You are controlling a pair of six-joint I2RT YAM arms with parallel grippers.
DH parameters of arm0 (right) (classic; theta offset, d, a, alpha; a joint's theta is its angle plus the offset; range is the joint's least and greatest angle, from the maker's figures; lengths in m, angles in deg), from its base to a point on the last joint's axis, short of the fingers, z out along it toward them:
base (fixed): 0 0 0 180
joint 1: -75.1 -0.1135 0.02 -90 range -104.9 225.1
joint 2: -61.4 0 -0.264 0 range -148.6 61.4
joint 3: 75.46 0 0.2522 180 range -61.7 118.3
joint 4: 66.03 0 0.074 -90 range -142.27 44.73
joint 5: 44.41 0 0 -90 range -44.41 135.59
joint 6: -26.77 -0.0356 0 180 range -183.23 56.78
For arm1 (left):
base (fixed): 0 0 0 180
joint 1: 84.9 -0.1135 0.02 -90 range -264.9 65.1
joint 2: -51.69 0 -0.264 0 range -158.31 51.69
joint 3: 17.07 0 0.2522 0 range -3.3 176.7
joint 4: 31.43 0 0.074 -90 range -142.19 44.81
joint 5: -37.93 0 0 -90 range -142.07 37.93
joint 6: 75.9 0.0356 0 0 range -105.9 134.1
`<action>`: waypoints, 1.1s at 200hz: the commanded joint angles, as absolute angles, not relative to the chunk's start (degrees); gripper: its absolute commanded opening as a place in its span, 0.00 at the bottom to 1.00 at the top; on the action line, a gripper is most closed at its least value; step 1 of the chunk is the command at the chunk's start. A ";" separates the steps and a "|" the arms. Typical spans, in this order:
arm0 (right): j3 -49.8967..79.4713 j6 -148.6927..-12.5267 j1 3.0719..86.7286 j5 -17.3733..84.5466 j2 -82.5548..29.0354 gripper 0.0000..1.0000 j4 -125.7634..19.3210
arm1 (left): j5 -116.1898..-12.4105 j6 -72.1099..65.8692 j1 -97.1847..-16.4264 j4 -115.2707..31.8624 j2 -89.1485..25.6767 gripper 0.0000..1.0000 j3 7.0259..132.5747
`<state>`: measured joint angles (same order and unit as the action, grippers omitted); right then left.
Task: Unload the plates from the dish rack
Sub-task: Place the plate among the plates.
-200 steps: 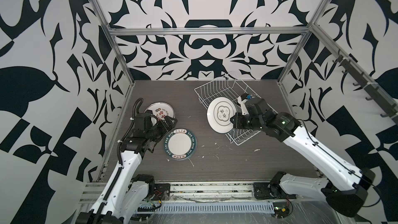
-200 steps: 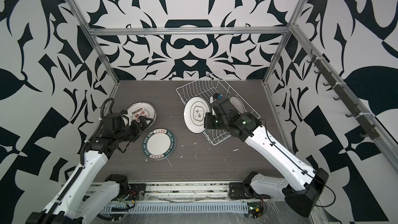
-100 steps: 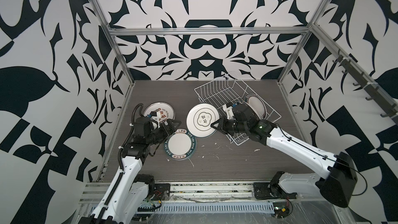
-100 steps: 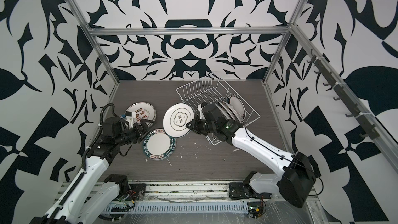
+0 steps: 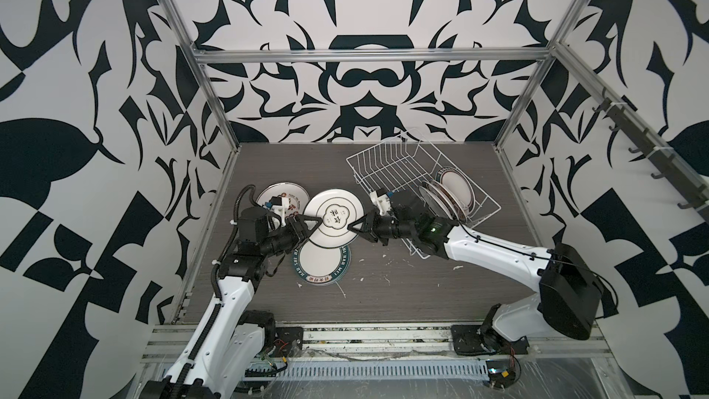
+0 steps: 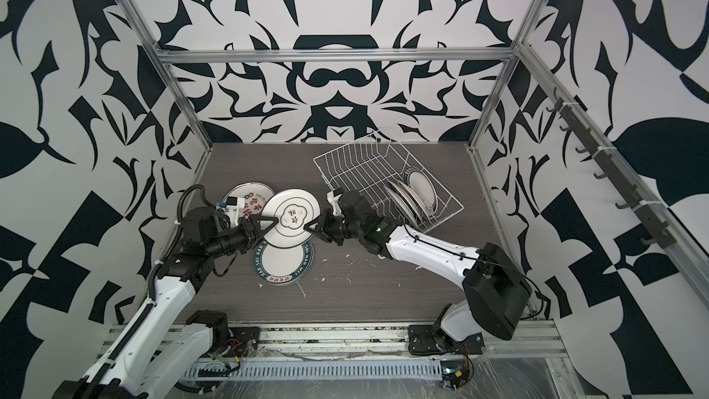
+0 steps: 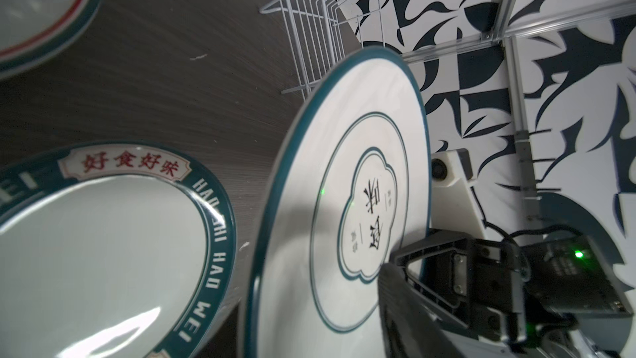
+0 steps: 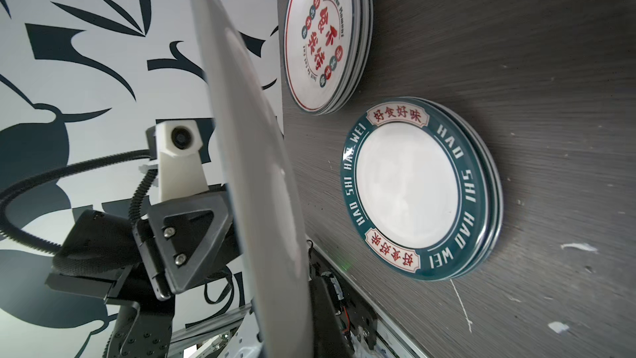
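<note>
Nearest me, both arms reach in from the front rail over the bench (image 5: 383, 301), which is flecked with white scraps (image 5: 456, 267). The first thing beyond is the green-rimmed stack (image 5: 322, 264), lettered HAO SHI HAO WEI, lying flat on the bench. The right wrist view shows several plates in it.

Just above and behind that stack, the held plate (image 5: 333, 219) hangs in the air between the two arms. It is white with a thin green rim and a dark character emblem in the middle, and it is tilted with its face up. My right end effector (image 5: 355, 226) is clamped tight on the plate's right edge. My left end effector (image 5: 307, 222) has a finger on each side of the opposite edge. It is closing but not yet pinching the plate, only straddling it.

Behind the left wrist lies the red-lettered stack (image 5: 295, 190), flat on the bench, its edge overlapped by the held plate in both top views.

Farthest back, to the right, stands the dish rack (image 5: 391, 163). Most of its slots are bare wire. A few racked plates (image 5: 445, 199) stand on edge at its right end, leaning together.
</note>
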<state>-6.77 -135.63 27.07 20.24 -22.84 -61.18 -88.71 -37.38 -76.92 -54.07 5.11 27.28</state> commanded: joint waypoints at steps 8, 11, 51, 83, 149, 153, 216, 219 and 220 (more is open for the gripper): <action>-6.02 -136.56 26.44 18.60 -22.49 0.00 -68.68 | -91.46 -37.16 -76.56 -53.09 5.77 0.34 26.58; -6.03 -136.60 26.41 18.54 -22.59 0.00 -68.77 | -91.52 -37.19 -76.57 -53.24 5.87 0.32 26.58; -6.07 -136.29 26.10 17.63 -24.37 0.07 -70.09 | -91.49 -35.87 -76.55 -56.80 6.77 0.10 27.66; -5.53 -135.37 26.08 17.63 -24.61 0.20 -69.40 | -90.57 -34.69 -76.60 -60.29 7.04 0.00 28.86; 7.14 -113.97 26.13 40.58 -20.30 0.53 -24.53 | -83.12 -31.22 -76.82 -73.61 8.95 0.00 31.46; 7.53 -113.03 26.15 42.06 -20.16 0.56 -22.84 | -82.66 -31.12 -76.90 -74.25 9.00 0.00 31.42; 14.24 -103.72 27.32 58.24 -20.34 0.70 -5.96 | -73.08 -31.44 -76.91 -80.54 8.67 0.00 29.27; 14.38 -103.44 27.48 58.11 -20.38 0.70 -5.81 | -72.78 -31.63 -76.91 -80.47 8.70 0.00 29.18; 14.39 -103.33 27.52 58.09 -20.40 0.70 -5.79 | -72.71 -31.66 -76.91 -80.45 8.71 0.00 29.11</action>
